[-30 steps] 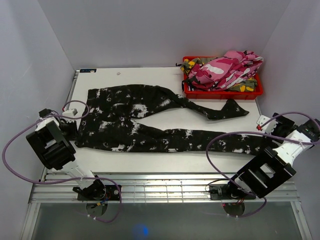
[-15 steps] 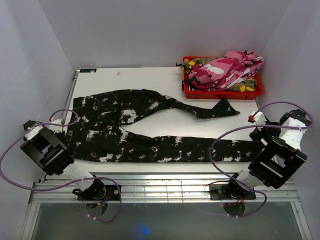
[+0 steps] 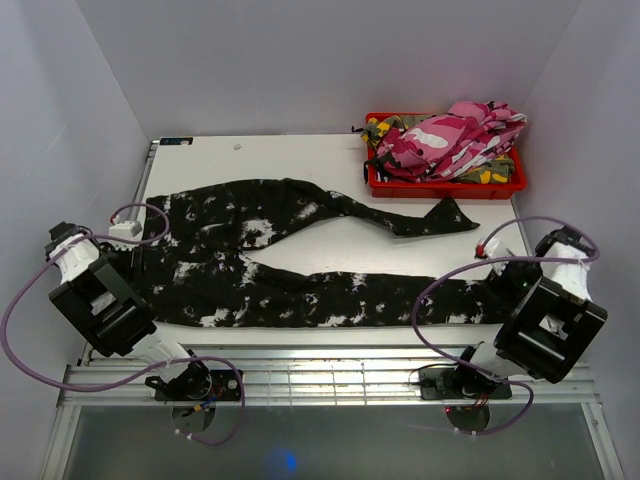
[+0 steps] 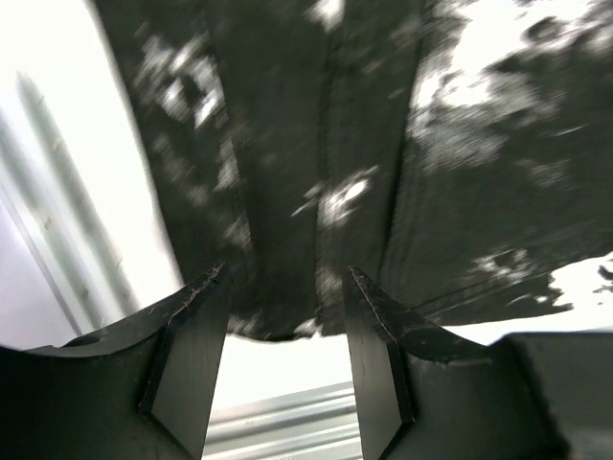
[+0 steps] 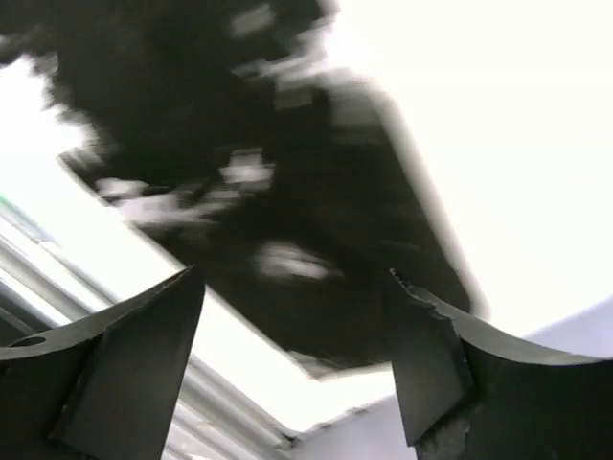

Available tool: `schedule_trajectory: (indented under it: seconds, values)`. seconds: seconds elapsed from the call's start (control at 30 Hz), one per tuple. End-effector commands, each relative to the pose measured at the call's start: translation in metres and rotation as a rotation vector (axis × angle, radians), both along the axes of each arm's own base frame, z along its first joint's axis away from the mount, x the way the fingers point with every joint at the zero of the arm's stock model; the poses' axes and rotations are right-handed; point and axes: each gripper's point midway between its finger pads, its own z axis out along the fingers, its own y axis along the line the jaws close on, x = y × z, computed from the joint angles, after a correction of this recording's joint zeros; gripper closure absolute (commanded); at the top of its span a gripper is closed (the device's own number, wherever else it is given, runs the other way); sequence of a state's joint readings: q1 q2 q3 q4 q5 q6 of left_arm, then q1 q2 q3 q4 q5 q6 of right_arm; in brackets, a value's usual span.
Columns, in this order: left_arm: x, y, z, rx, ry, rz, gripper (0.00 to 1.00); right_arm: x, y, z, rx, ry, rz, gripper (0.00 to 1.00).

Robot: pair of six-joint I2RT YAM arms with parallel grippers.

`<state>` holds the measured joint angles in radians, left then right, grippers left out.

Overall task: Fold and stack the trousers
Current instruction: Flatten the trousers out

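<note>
Near left, the left gripper [image 4: 283,287] stands open, its fingers spread over the waistband of the black trousers [image 3: 300,285]. Near right, the right gripper [image 5: 292,287] gapes wide over a leg hem. The trousers lie flat across the white surface [image 3: 260,155]. Far right, a red bin [image 3: 445,188] holds pink camouflage trousers [image 3: 450,135].

Black pair w/ white splotches [image 3: 300,270] is laid flat across table [image 3: 260,155], waist at left, legs splayed to right: far leg is angled twd red bin [image 3: 445,189], near leg is stretched along near edge. Pink-white pair [image 3: 450,135] is heaped in bin over green-yellow pair [image 3: 492,174], both crumpled.
</note>
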<state>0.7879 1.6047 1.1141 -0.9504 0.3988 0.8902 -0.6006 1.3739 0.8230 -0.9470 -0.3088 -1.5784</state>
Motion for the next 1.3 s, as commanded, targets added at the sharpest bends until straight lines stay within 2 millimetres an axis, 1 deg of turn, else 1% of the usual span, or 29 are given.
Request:
schedule_trajectory:
  seconds: [0.0, 0.1, 0.17, 0.2, 0.27, 0.3, 0.33, 0.4, 0.43, 0.53, 0.57, 0.63, 0.67, 0.7, 0.73, 0.83, 0.87, 0.9, 0.93, 0.97, 1.0, 1.03, 1.07, 1.1, 1.13, 1.17, 1.2, 1.23, 1.27]
  values:
    - [0.024, -0.017, 0.024, 0.016, -0.087, -0.085, 0.39, 0.078, -0.002, 0.072, 0.112, -0.263, -0.082, 0.18]
    - [0.042, -0.037, 0.022, -0.009, -0.085, -0.109, 0.39, 0.128, -0.001, 0.113, 0.160, -0.452, -0.080, 0.14]
    - [0.055, -0.050, 0.022, -0.032, -0.083, -0.120, 0.39, 0.146, 0.014, 0.117, 0.160, -0.493, -0.033, 0.14]
    - [0.060, -0.054, 0.022, -0.035, -0.089, -0.124, 0.39, 0.149, 0.019, 0.110, 0.142, -0.490, -0.011, 0.15]
    - [0.071, -0.062, 0.022, -0.060, -0.089, -0.122, 0.38, 0.165, 0.035, 0.103, 0.103, -0.529, 0.086, 0.15]
    - [0.074, -0.065, 0.022, -0.073, -0.087, -0.121, 0.38, 0.164, 0.040, 0.089, 0.082, -0.511, 0.108, 0.15]
    - [0.078, -0.067, 0.022, -0.090, -0.091, -0.118, 0.38, 0.174, 0.048, 0.087, 0.052, -0.545, 0.172, 0.15]
    - [0.084, -0.068, 0.020, -0.116, -0.085, -0.101, 0.38, 0.177, 0.054, 0.067, 0.020, -0.522, 0.218, 0.14]
    - [0.086, -0.069, 0.020, -0.125, -0.086, -0.097, 0.38, 0.187, 0.059, 0.066, 0.000, -0.550, 0.249, 0.13]
    - [0.088, -0.072, 0.018, -0.149, -0.084, -0.090, 0.36, 0.201, 0.061, 0.049, -0.030, -0.562, 0.264, 0.09]
    - [0.088, -0.073, 0.017, -0.155, -0.084, -0.090, 0.36, 0.212, 0.059, 0.044, -0.045, -0.585, 0.267, 0.08]
    - [0.086, -0.075, 0.016, -0.164, -0.083, -0.090, 0.36, 0.222, 0.059, 0.040, -0.079, -0.605, 0.272, 0.07]
    - [0.085, -0.076, 0.016, -0.166, -0.086, -0.091, 0.36, 0.224, 0.059, 0.032, -0.087, -0.605, 0.270, 0.08]
    - [0.085, -0.077, 0.016, -0.173, -0.090, -0.090, 0.36, 0.238, 0.054, 0.038, -0.122, -0.667, 0.253, 0.09]
    - [0.083, -0.080, 0.016, -0.179, -0.089, -0.092, 0.36, 0.241, 0.056, 0.037, -0.131, -0.680, 0.259, 0.09]
    - [0.084, -0.088, 0.021, -0.208, -0.118, -0.112, 0.36, 0.242, 0.060, 0.021, -0.151, -0.640, 0.277, 0.20]
    - [0.085, -0.090, 0.028, -0.206, -0.142, -0.126, 0.36, 0.240, 0.061, 0.013, -0.148, -0.604, 0.286, 0.32]
    - [0.088, -0.091, 0.033, -0.203, -0.169, -0.138, 0.36, 0.243, 0.061, 0.015, -0.154, -0.595, 0.288, 0.40]
    - [0.090, -0.095, 0.039, -0.209, -0.201, -0.152, 0.36, 0.232, 0.066, 0.009, -0.133, -0.532, 0.297, 0.48]
    - [0.092, -0.098, 0.050, -0.191, -0.246, -0.173, 0.36, 0.228, 0.067, 0.011, -0.120, -0.506, 0.292, 0.63]
    - [0.097, -0.098, 0.057, -0.173, -0.289, -0.192, 0.35, 0.233, 0.069, 0.025, -0.110, -0.512, 0.285, 0.73]
    - [0.100, -0.100, 0.064, -0.160, -0.322, -0.209, 0.35, 0.221, 0.072, 0.025, -0.083, -0.454, 0.276, 0.83]
    - [0.101, -0.104, 0.069, -0.152, -0.351, -0.227, 0.35, 0.219, 0.072, 0.039, -0.072, -0.456, 0.244, 0.92]
    - [0.107, -0.104, 0.083, -0.117, -0.413, -0.245, 0.35, 0.225, 0.074, 0.059, -0.063, -0.481, 0.235, 0.92]
    - [0.108, -0.106, 0.088, -0.109, -0.436, -0.253, 0.35, 0.222, 0.076, 0.071, -0.050, -0.480, 0.228, 0.92]
    - [0.109, -0.111, 0.094, -0.113, -0.461, -0.271, 0.35, 0.204, 0.081, 0.081, -0.020, -0.429, 0.219, 0.92]
    - [0.110, -0.114, 0.102, -0.107, -0.488, -0.289, 0.35, 0.197, 0.089, 0.094, 0.021, -0.421, 0.225, 0.92]
    - [0.110, -0.117, 0.106, -0.112, -0.503, -0.305, 0.34, 0.196, 0.093, 0.117, 0.043, -0.436, 0.229, 0.92]
    - [0.111, -0.124, 0.112, -0.126, -0.531, -0.331, 0.34, 0.175, 0.101, 0.126, 0.088, -0.382, 0.225, 0.92]
